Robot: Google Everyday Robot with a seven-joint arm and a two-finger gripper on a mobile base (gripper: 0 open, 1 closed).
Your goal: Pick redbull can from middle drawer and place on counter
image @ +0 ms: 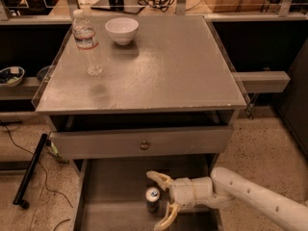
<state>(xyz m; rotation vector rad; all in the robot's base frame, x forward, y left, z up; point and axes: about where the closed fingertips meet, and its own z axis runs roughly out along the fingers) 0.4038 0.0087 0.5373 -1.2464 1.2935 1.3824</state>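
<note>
The redbull can (152,198) stands upright on the floor of the pulled-out middle drawer (110,196), silver top facing up. My gripper (160,198) reaches in from the right on a white arm. It is open, one finger behind the can and one in front, just right of it, the can partly between them. The counter (163,66) is the large grey top above the drawers.
A clear water bottle (87,43) and a white bowl (121,30) stand at the counter's back left. The drawer with a round knob (144,145) is slightly open above the pulled-out one. A black rod and cables lie on the floor at left (31,170).
</note>
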